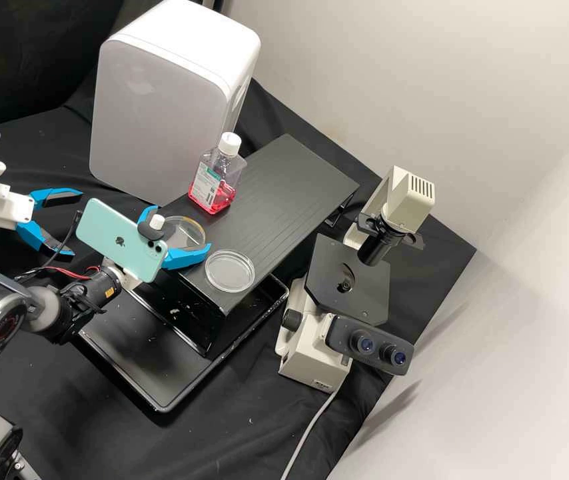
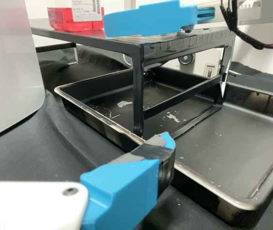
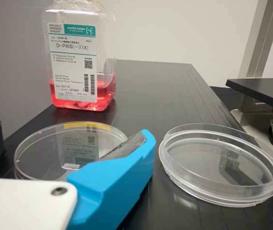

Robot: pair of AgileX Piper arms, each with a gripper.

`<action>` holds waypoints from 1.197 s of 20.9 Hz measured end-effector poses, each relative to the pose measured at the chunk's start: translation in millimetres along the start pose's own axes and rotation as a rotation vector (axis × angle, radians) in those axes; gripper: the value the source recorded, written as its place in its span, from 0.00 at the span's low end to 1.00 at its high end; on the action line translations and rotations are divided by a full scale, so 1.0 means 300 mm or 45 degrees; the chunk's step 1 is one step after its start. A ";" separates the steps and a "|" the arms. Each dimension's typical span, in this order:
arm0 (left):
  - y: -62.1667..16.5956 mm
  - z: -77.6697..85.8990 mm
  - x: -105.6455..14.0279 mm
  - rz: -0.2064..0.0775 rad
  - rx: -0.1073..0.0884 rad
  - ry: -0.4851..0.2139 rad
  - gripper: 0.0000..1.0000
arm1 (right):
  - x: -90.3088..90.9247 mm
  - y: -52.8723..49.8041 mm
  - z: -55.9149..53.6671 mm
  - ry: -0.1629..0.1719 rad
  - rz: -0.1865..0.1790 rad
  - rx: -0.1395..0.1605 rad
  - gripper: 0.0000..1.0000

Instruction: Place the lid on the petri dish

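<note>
Two fingers of my right gripper [image 3: 69,139] stand open either side of the lid [image 3: 54,155], flat on the black shelf [image 3: 174,96]. The petri dish [image 3: 220,163] sits just beside it on the same shelf, so that's my nearer arm. Meanwhile my left gripper [image 1: 64,223] hangs open off the shelf's end. Red flask [image 3: 81,57] further back, white wall [image 3: 184,28] behind.

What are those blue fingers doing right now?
Left gripper: open, holding nothing.
Right gripper: open, fingers either side of the lid, no firm grip visible.
</note>
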 end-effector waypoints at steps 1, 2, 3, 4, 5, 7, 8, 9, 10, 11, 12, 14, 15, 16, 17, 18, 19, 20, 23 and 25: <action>0.000 0.000 0.000 0.000 0.000 0.000 1.00 | 0.000 0.000 0.000 0.000 0.000 0.000 0.00; 0.000 0.000 0.000 0.000 0.000 0.000 1.00 | 0.000 0.000 0.000 0.000 0.000 0.000 0.00; 0.000 0.000 0.000 0.000 0.000 0.000 1.00 | 0.000 0.000 0.000 0.000 0.000 0.000 0.00; 0.000 0.000 0.000 0.000 0.000 0.000 1.00 | 0.000 0.000 0.000 0.000 0.000 0.000 0.00; 0.000 0.000 0.000 0.000 0.000 0.000 1.00 | 0.000 0.000 0.000 0.000 0.000 0.000 0.00; 0.000 0.000 0.000 0.000 0.000 0.001 1.00 | 0.000 0.000 0.000 0.000 0.000 0.000 0.00; 0.000 0.000 0.000 0.000 0.000 0.001 1.00 | 0.000 0.000 0.000 0.000 0.000 0.000 0.00; 0.000 0.000 0.000 0.000 0.000 0.001 1.00 | 0.000 0.000 0.000 0.000 0.000 0.000 0.00; 0.000 0.000 0.000 0.000 0.000 0.001 1.00 | 0.000 0.000 0.000 0.000 0.000 0.000 0.00; 0.000 0.000 0.000 0.000 0.000 0.001 1.00 | 0.000 0.000 0.000 0.000 0.000 0.000 0.00; 0.000 0.000 0.000 0.000 0.000 0.001 1.00 | 0.000 0.000 0.000 0.000 0.000 0.000 0.00; 0.000 0.000 0.000 0.000 0.000 0.001 1.00 | 0.000 0.000 0.000 0.000 0.000 0.000 0.00; 0.000 -0.001 0.000 0.001 -0.001 0.003 1.00 | 0.000 0.000 0.000 0.000 0.000 0.000 0.00; 0.000 -0.001 0.000 0.001 -0.001 0.003 1.00 | 0.000 -0.001 -0.001 0.002 -0.002 0.000 0.00; 0.000 -0.001 0.000 0.001 -0.001 0.003 1.00 | 0.000 -0.002 -0.002 0.004 -0.004 0.000 0.00; 0.000 -0.001 0.000 0.001 -0.001 0.003 1.00 | -0.001 -0.005 -0.005 0.007 -0.007 -0.001 0.00; 0.000 -0.001 0.000 0.001 -0.001 0.003 1.00 | -0.002 -0.005 -0.008 0.012 -0.009 -0.001 0.00; 0.000 -0.001 0.000 0.001 -0.001 0.003 1.00 | -0.003 -0.002 -0.010 0.016 -0.003 0.000 0.00; 0.000 -0.001 0.000 0.001 -0.001 0.003 1.00 | -0.010 0.012 -0.022 0.037 0.018 0.005 0.00; 0.000 -0.001 0.000 0.001 -0.002 0.004 1.00 | -0.022 0.027 -0.035 0.061 0.042 0.010 0.00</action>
